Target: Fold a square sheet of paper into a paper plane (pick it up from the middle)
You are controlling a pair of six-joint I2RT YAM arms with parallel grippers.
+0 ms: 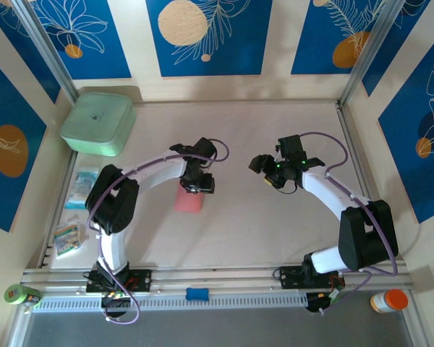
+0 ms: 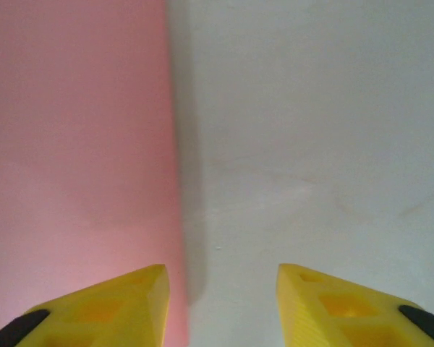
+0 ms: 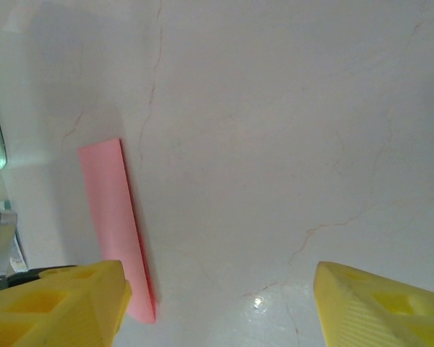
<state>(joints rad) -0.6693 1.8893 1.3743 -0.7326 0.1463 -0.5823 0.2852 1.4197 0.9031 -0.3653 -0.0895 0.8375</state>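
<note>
The paper (image 2: 72, 144) lies flat, its edge just inside one jaw of the left gripper (image 2: 220, 282), whose jaws are parted on nothing. The right gripper (image 3: 220, 289) is spread wide, empty. A straight lift is advised, lest the fold be dragged.

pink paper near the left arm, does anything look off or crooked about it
Nothing torn or spilled. The pink paper lies folded into a narrow strip beneath the open left end effector, and a shadow along one long edge suggests that edge sits slightly raised off the table.
</note>
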